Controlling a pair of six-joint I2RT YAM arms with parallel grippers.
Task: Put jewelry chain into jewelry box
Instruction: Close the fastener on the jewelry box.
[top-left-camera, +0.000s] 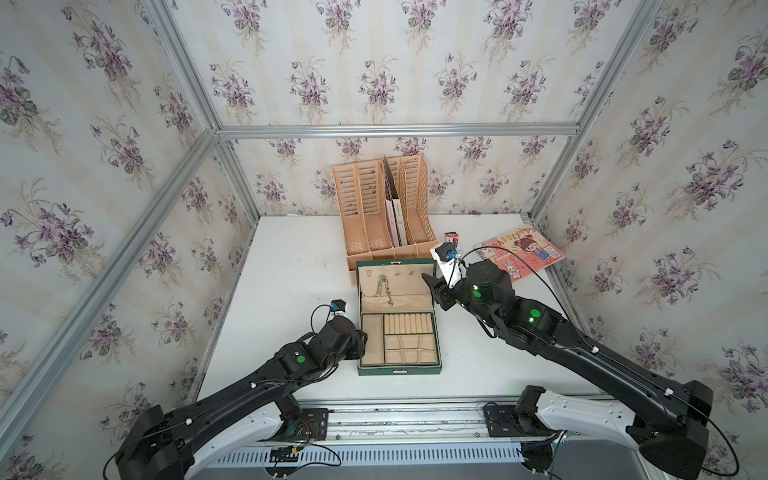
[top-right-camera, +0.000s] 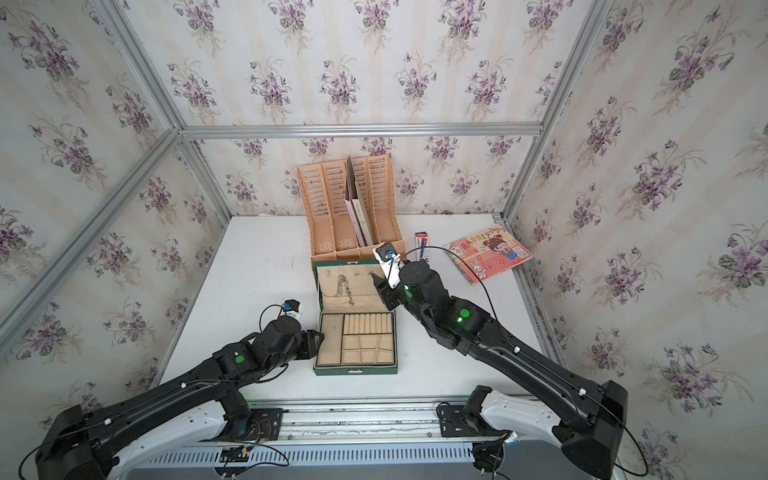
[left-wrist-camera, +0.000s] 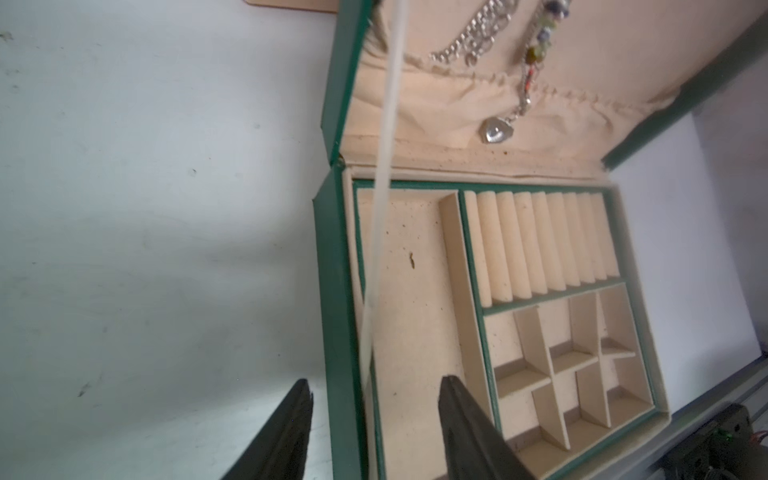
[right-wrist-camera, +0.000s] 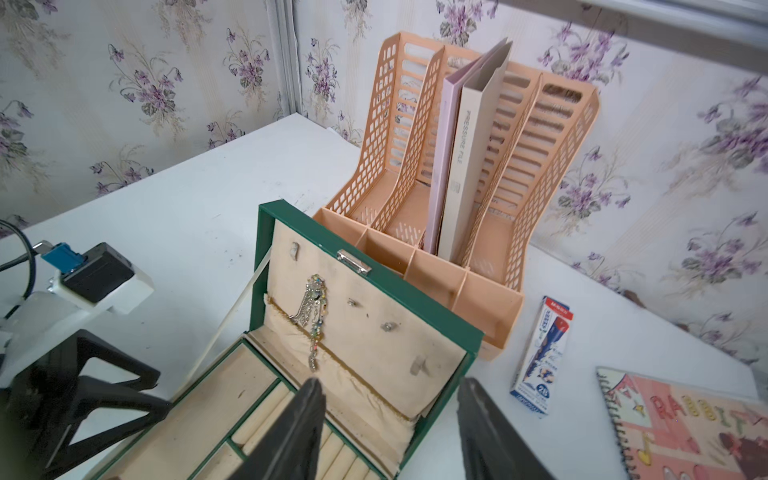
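The jewelry chain (top-right-camera: 343, 286) hangs inside the open jewelry box (top-right-camera: 355, 369)

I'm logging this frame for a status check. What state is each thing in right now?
jewelry box: open, lid raised.
jewelry chain: hanging on the lid's lining, ungripped.
left tool: open, empty, at the box's side wall.
right tool: open, empty, near the lid.
file holder: upright, folders in one slot.
notebook: closed, lying flat.
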